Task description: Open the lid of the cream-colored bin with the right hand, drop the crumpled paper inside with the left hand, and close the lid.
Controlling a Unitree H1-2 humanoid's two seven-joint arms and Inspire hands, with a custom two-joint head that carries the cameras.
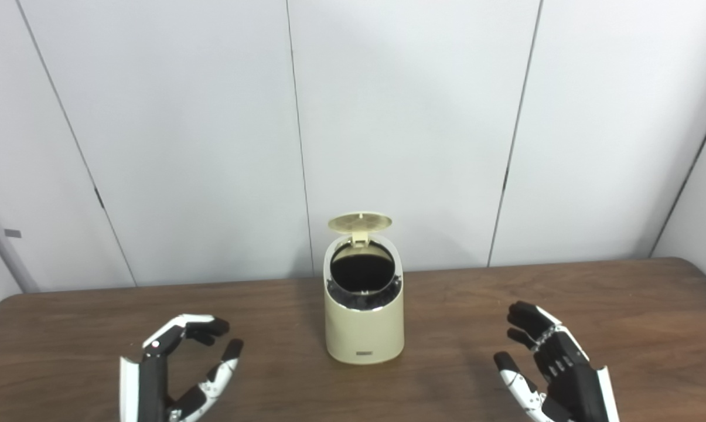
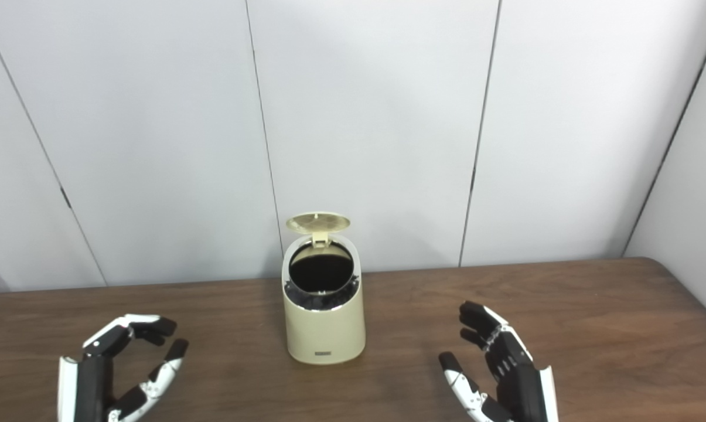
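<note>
The cream-colored bin (image 1: 364, 319) stood upright near the middle of the brown wooden table (image 1: 622, 305), a little toward the far edge, in front of a wall of pale grey panels (image 1: 405, 117). Its round lid (image 1: 360, 222) was swung up and back on a hinge at the far side of the rim, so that its ribbed underside faced forward and down. The mouth of the bin lay open toward the cameras, and the inside looked dark, with a black liner (image 1: 361, 299) bunched along the near rim. Whether any crumpled paper lay inside could not be made out in that darkness. A small dark label showed low on the near face of the bin.

The left hand (image 1: 180, 366) hovered low at the near left of the table, well apart from the bin. Its fingers were spread and curled slightly, thumb set off from them, and it held nothing. The right hand (image 1: 543, 363) was at the near right, also well apart from the bin, with its fingers parted and raised toward the far side and nothing between them. Both hands sat at about the same depth, nearer than the bin, one on each side of it. Neither touched the bin or its lid.
</note>
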